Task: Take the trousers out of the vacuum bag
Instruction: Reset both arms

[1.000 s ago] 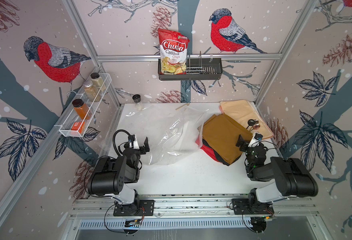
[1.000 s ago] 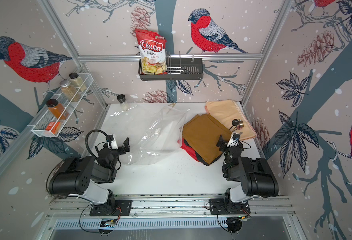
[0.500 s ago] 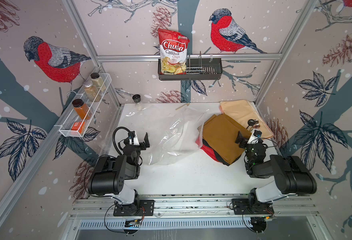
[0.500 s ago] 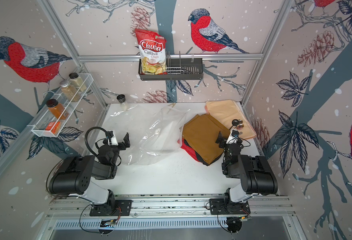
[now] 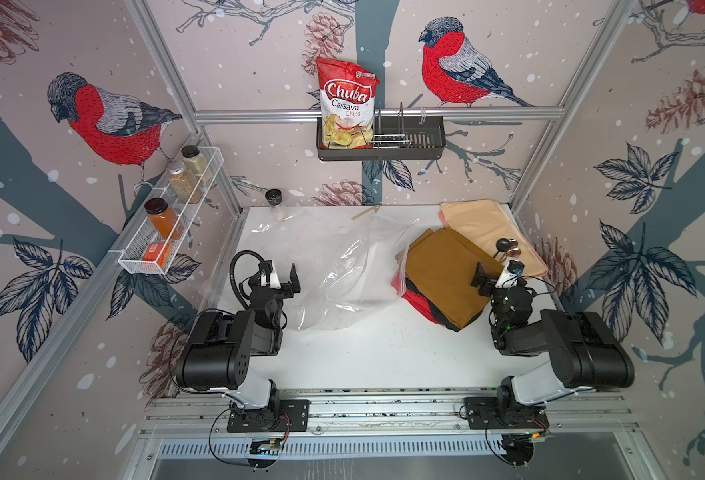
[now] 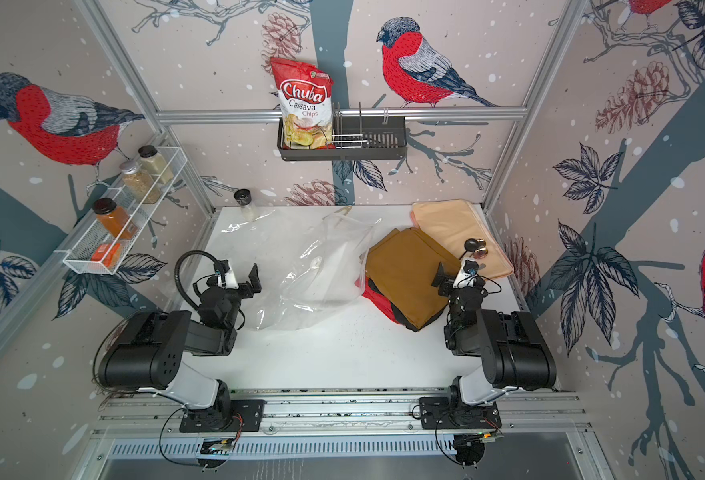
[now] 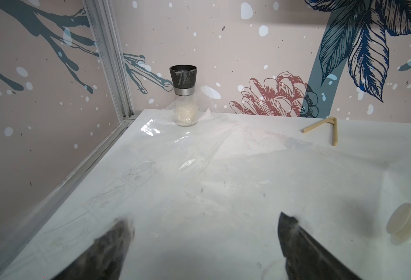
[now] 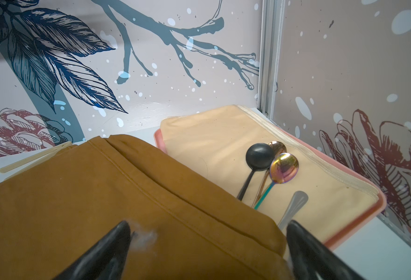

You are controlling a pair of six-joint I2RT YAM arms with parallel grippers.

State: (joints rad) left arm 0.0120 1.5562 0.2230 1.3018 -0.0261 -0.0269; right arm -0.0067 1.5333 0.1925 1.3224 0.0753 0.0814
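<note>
Lying stacked on the counter (image 5: 384, 353) beside the vacuum bag (image 5: 342, 266), the trousers (image 5: 442, 278) look soft, floppy and light; pinch a folded edge. Left gripper (image 5: 284, 275) and right gripper (image 5: 492, 272) both stand apart, empty.

Trousers (image 5: 446, 278): three folded pairs, stacked flat and askew on the right half of the table. The mustard-brown pair (image 6: 409, 274) lies on top. The red pair (image 5: 415, 301) and the black pair (image 5: 450, 324) show only as edges along the stack's left and near sides.

Bag (image 5: 334, 266): clear, crinkled, collapsed flat at centre-left, nothing visible inside. Its right edge touches the stack's left side. The round white valve (image 7: 403, 221) sits on its upper sheet.
</note>
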